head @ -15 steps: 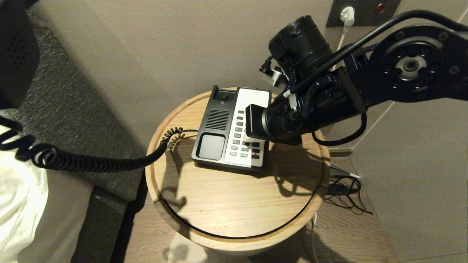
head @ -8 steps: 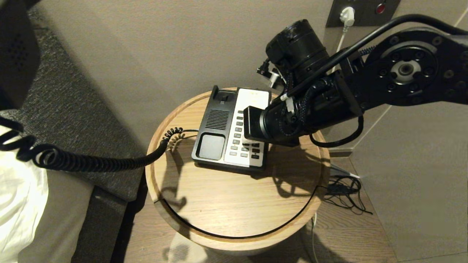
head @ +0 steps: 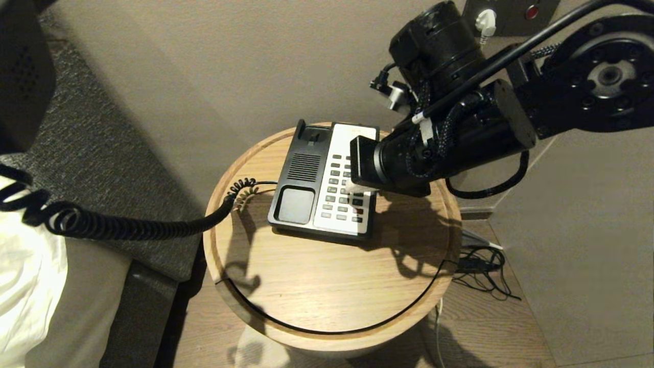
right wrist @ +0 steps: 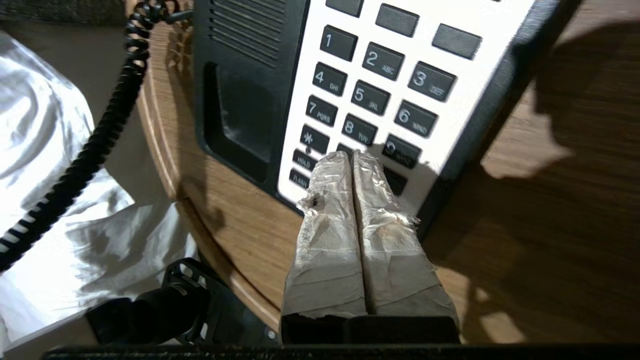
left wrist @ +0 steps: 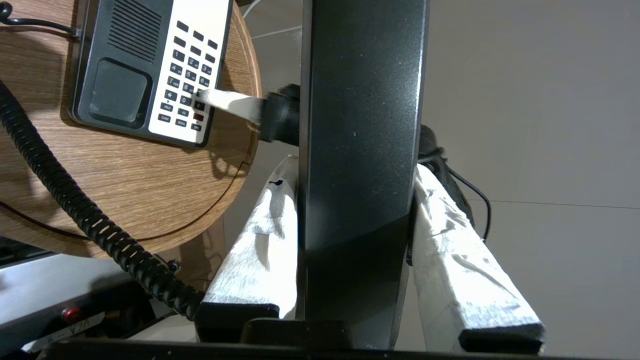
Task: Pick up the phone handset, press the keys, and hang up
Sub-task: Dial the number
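The black-and-white phone base stands on a round wooden table, its cradle bare. My left gripper is shut on the glossy black phone handset, held off to the left of the table; its end shows in the head view's corner. The coiled cord runs from the handset to the base. My right gripper is shut and holds nothing, with its white-wrapped fingertips over the lower rows of keys, just below the 8 key. Whether they touch a key I cannot tell.
A bed with white linen and grey upholstery lies left of the table. A wall socket with a white plug is behind the right arm. Loose cables lie on the floor by the table's right side.
The right arm has shifted a little up and to the right in the head view, its fingertips staying over the keypad. The handset, cord and base have not moved.
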You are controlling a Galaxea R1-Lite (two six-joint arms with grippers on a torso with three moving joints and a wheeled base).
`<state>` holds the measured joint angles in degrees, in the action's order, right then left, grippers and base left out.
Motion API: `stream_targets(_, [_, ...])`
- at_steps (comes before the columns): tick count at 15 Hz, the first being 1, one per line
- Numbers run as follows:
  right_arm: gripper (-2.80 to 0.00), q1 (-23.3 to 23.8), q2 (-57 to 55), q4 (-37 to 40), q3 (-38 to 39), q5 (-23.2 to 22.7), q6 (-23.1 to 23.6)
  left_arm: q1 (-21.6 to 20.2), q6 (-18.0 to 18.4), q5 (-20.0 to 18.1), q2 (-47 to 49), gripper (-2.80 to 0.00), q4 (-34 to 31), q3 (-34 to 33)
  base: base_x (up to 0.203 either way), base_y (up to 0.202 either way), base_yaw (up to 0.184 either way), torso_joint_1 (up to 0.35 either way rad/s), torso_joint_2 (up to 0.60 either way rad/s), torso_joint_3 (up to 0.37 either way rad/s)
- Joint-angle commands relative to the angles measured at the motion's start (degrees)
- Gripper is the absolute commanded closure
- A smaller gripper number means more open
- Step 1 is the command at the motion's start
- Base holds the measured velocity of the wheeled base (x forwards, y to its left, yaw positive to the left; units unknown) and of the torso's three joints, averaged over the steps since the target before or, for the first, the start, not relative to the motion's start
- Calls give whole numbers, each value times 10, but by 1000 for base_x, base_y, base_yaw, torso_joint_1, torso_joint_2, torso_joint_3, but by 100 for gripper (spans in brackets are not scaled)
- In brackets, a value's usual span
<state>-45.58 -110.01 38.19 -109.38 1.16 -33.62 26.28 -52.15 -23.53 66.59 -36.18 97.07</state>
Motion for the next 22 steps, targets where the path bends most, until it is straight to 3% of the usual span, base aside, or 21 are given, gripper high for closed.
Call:
stream_targets(1, [0,-3,28,10,7,0,-5,0,-3,-1,0,0,-2,0,0,0,0,0,0,0])
stream_targets(6, [0,-9,31,69,40,-1,-22,-6,-3,-1,0,0,-2,1,0,0,0,0,0,0])
stream_targets(22, [0,-20,-6,63,21,0,-19,-6,-3,-2,2,0,10,-7,0,0,0,0,0,0])
